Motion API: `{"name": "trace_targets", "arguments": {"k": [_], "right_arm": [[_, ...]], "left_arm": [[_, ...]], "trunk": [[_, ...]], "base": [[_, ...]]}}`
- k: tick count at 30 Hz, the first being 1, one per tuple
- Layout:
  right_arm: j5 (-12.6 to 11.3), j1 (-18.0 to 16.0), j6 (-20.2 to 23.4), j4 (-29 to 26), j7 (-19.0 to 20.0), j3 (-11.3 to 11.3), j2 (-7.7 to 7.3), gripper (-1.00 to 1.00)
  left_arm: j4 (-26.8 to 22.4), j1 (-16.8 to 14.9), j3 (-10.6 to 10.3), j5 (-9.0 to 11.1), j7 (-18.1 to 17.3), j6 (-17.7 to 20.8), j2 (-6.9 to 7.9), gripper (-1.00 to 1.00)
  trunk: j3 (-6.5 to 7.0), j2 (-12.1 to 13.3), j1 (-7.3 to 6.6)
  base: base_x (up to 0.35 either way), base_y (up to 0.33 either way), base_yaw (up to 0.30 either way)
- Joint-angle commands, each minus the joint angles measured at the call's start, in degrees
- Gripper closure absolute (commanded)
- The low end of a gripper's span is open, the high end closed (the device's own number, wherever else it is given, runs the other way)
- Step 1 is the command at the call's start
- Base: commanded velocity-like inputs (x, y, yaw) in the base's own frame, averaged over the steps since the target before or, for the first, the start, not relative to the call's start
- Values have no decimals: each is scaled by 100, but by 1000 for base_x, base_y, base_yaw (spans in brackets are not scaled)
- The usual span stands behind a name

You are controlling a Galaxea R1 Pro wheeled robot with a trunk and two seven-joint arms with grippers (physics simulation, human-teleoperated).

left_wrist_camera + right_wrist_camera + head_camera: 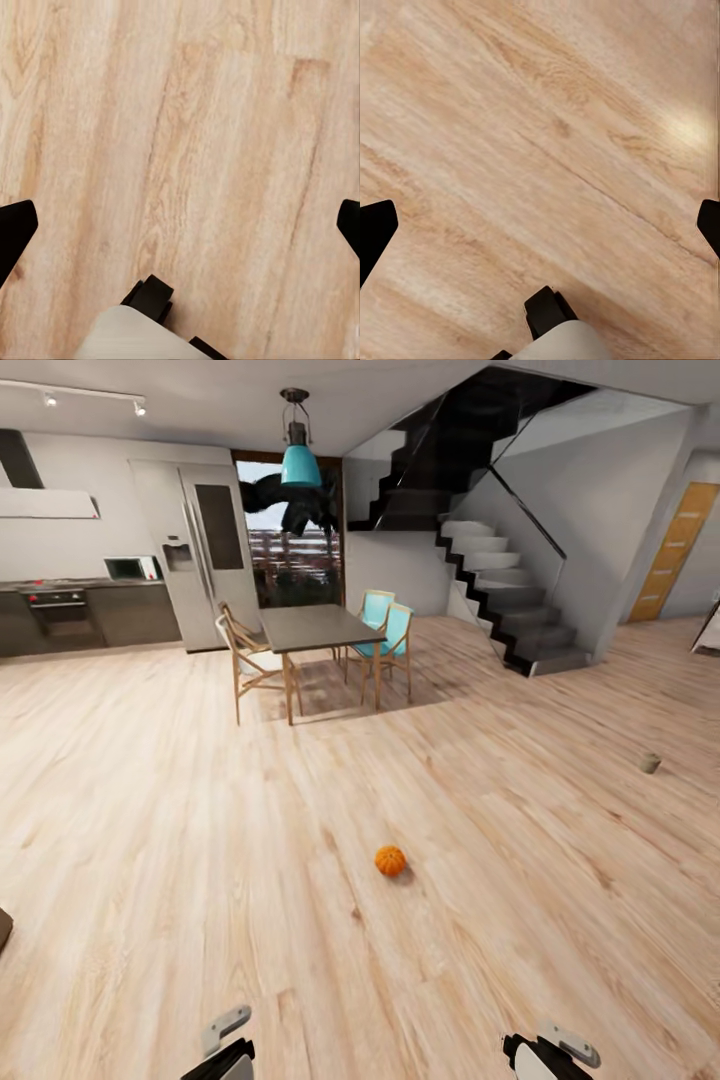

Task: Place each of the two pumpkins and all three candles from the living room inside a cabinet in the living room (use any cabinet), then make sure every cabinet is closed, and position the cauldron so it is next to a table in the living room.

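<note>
On the bare wood floor (150, 840), ahead of the robot and a little right of the middle of the head view, sits one orange pumpkin (390, 860), alone, with open boards all round it. Well apart from it, far toward the right, a small beige candle (650, 762) stands upright on the same floor. Neither thing touches anything else.

Beyond the pumpkin, further into the room, a dark-topped table (315, 626) stands with wooden chairs (245, 660) on its left and two turquoise-backed chairs (385, 632) on its right. A teal lamp (300, 463) hangs above it. Behind on the left are a steel fridge (205, 550) and an oven (58, 610) in grey kitchen units. On the right a dark staircase (500, 600) climbs up the wall, and an orange door (672, 550) shows past it.

At the bottom edge of the head view both arms hang low, well short of the pumpkin. The left gripper (180, 225) has its black fingertips (15, 229) spread to opposite edges of the wrist view, wide apart, nothing between them but floor. The right gripper (540, 225) is likewise spread wide and holds nothing, its fingertips (375, 229) over bare planks.
</note>
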Motion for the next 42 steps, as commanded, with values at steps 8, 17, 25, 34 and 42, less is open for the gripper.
{"name": "trace_targets", "arguments": {"k": [8, 17, 25, 34, 42], "right_arm": [[24, 0, -7, 6, 2, 3, 1, -100], [24, 0, -9, 3, 4, -1, -8, -100], [9, 0, -9, 3, 4, -4, -3, -100], [28, 0, -13, 1, 4, 1, 0, -100], [35, 0, -16, 2, 4, 3, 1, -100]], "left_arm": [[0, 3, -2, -1, 0, 0, 0, -100], [0, 3, -2, -1, 0, 5, 4, -100], [1, 3, -2, -1, 0, 8, 1, -100], [0, 3, -2, -1, 0, 1, 1, -100], [0, 3, -2, -1, 0, 0, 1, -100]], "trunk": [[-12, 0, 0], [-18, 0, 0], [-18, 0, 0], [-18, 0, 0], [-24, 0, 0]], "base": [[276, -142, -223], [284, -131, -23], [308, -42, -181], [323, -1, -270], [325, 0, -272]]}}
